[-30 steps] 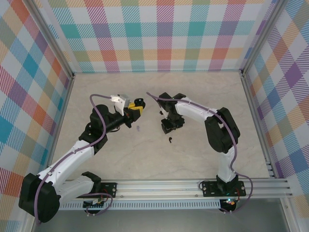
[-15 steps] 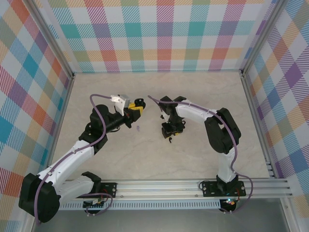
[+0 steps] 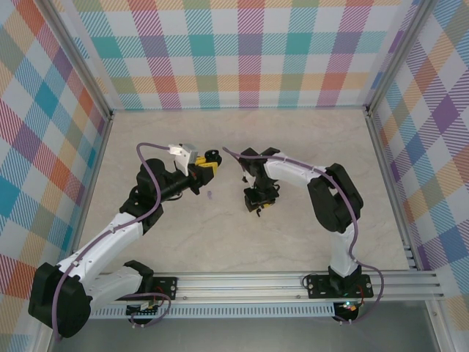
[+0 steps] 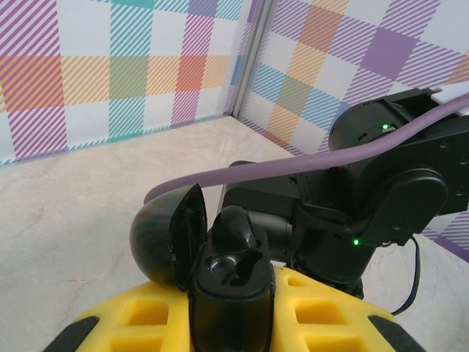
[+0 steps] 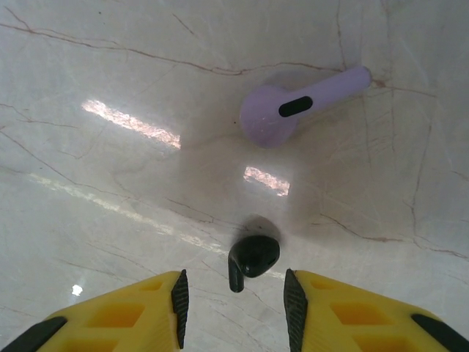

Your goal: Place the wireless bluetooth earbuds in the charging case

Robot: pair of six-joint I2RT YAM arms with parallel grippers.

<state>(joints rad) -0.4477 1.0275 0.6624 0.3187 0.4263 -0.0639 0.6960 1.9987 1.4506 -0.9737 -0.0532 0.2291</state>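
I see a marbled desk (image 3: 315, 220), plaid walls (image 3: 242, 51), open room only at the front edge. Left gripper (image 4: 233, 323) jaws pinch the charging case (image 4: 231, 275); right gripper (image 5: 234, 297) jaws spread astride a black earbud (image 5: 254, 257).

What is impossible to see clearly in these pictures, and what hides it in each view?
1. Small black earbud: in the top view, not separable from the dark right gripper above it.
2. Tiny pale lilac earbud: top view, too small to tell how it lies.
3. Open black charging case: left wrist view, base cut off by the bottom edge; all black, so whether its rear socket is filled is unclear.
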